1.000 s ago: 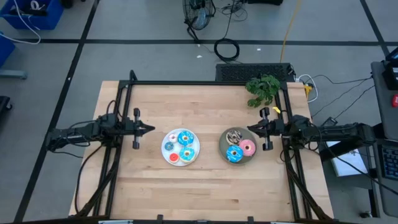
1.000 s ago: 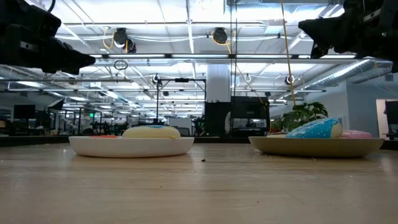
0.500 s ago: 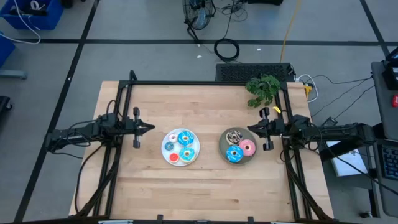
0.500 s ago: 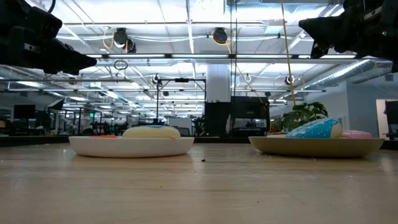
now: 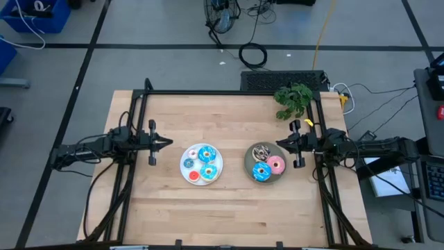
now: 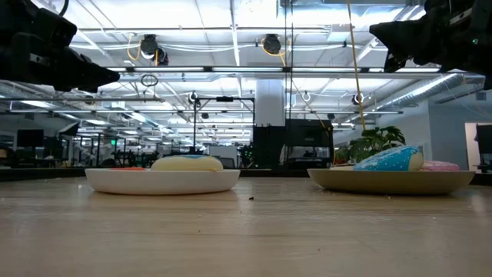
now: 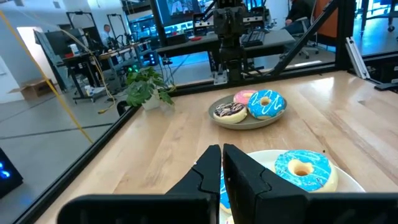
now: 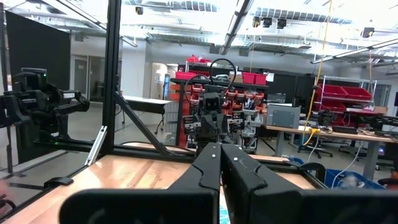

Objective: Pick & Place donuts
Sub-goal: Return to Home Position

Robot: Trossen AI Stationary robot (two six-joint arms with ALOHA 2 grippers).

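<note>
A round white plate (image 5: pixel 186 171) at the table's middle carries several small donuts (image 5: pixel 205 154), iced blue, white and red. To its right, a round grey plate (image 5: pixel 250 167) carries a brown sprinkled donut (image 5: pixel 261 151), a blue one (image 5: pixel 261 172) and a pink one (image 5: pixel 276 164). My left gripper (image 5: pixel 168 143) hovers shut, left of the white plate and above the table. My right gripper (image 5: pixel 279 144) hovers shut over the grey plate's far right rim. In the left wrist view the shut fingers (image 7: pixel 222 155) point over the white plate toward the grey plate (image 7: pixel 249 122).
A small green plant (image 5: pixel 293 98) stands at the table's far right corner. A black frame (image 5: pixel 229 92) borders the table's far, left and right sides. Bare wood lies near and far of both plates. In the low view both plates (image 6: pixel 163 179) (image 6: pixel 392 179) sit level on the table.
</note>
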